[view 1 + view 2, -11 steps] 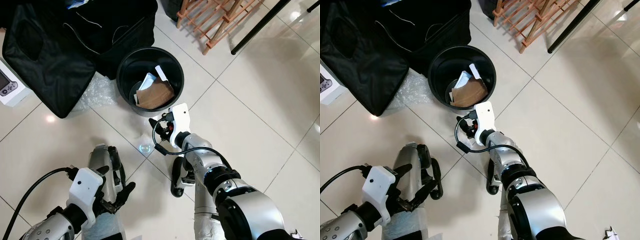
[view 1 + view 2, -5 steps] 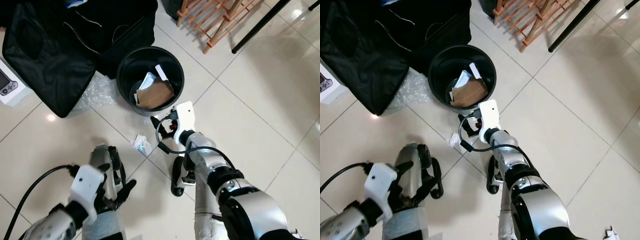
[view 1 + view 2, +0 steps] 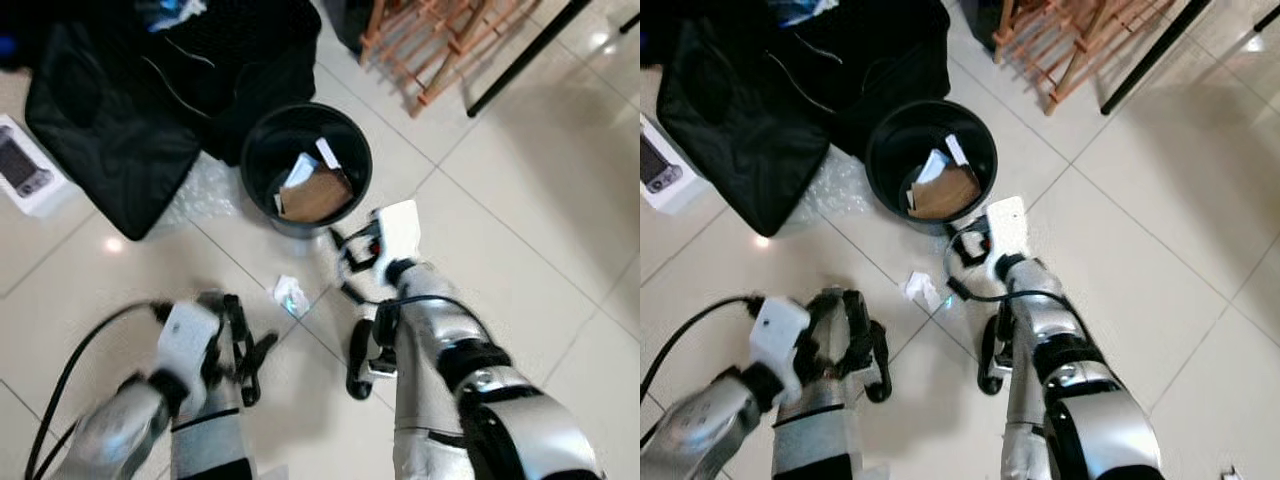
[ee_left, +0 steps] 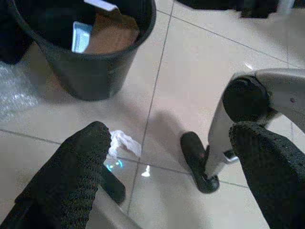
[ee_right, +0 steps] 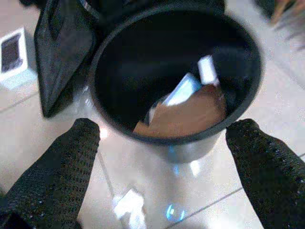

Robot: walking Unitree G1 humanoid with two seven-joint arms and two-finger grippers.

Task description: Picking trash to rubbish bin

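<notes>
A small crumpled white scrap point(image 3: 290, 295) lies on the tiled floor just in front of the round black bin point(image 3: 252, 165). The bin holds brown cardboard and white paper pieces point(image 5: 190, 112). My right gripper point(image 3: 345, 268) hangs open and empty between the scrap and the bin, beside the bin's near wall. The right wrist view looks into the bin between its fingers point(image 5: 62, 162), with the scrap point(image 5: 127, 207) below. My left gripper point(image 3: 250, 345) is open and empty, low over the floor, a short way on my side of the scrap point(image 4: 123, 143).
A black bag point(image 3: 130, 110) lies open behind and left of the bin, with bubble wrap point(image 3: 205, 190) at its edge. A white box point(image 3: 30, 175) sits far left. A wooden rack point(image 3: 440, 40) and a black pole point(image 3: 520, 60) stand beyond. My foot point(image 3: 358, 360) is below the right arm.
The white scrap showed up on the floor half a second ago and stays there. The camera has shifted and blurred. My right gripper has drifted slightly to the right.
</notes>
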